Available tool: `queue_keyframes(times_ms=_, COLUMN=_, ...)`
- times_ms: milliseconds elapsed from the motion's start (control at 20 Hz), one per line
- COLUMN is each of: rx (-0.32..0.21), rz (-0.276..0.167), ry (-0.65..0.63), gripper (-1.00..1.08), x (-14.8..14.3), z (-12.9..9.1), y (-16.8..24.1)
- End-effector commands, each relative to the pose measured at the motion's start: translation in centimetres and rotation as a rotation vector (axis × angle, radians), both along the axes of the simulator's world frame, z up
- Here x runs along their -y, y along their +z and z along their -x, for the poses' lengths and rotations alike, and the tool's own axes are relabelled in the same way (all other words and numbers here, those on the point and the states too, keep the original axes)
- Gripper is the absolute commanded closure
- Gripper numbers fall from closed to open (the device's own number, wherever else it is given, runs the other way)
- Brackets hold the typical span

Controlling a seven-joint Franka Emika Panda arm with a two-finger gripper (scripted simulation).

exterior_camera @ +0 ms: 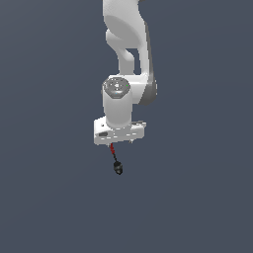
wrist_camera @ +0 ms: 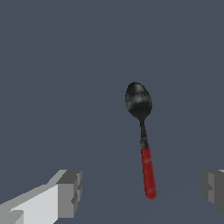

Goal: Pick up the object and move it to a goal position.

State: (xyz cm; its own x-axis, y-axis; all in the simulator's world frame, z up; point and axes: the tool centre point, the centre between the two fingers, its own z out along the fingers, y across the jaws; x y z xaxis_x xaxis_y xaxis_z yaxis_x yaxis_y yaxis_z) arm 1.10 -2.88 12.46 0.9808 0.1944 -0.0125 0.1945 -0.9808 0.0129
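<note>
hovering over the spoon (wrist_camera: pixel 144 144), the fingers (wrist_camera: pixel 70 192) are standing wide open; a skewed closing risks flicking it away.

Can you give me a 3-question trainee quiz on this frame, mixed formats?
1. True or false: the pincer is shut on the small spoon with a red handle and black bowl.
2. Multiple choice: which part of the spoon lies between the pincer's grey fingertips in the wrist view? A) black bowl B) red handle C) neither
3. Fill in: in the exterior view the spoon shows just below the white ____ arm.

Key: 1 false, both fingers stand apart from it; 2 B; 3 robot.
</note>
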Motion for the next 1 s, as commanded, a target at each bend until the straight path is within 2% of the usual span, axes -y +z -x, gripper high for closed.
queue_keyframes(times_ms=0, rx=0.001, rz=-0.003, ry=0.05, gripper=-0.92, x=0.9, z=-0.2, y=-1.4)
queue_keyframes(times_ms=500, rx=0.006, rz=-0.013, ry=0.188, gripper=-0.92, x=3.2, z=-0.6, y=-5.4)
queue_keyframes(times_ms=950, rx=0.007, rz=-0.016, ry=0.218, gripper=-0.92, x=3.7, z=-0.7, y=-6.3)
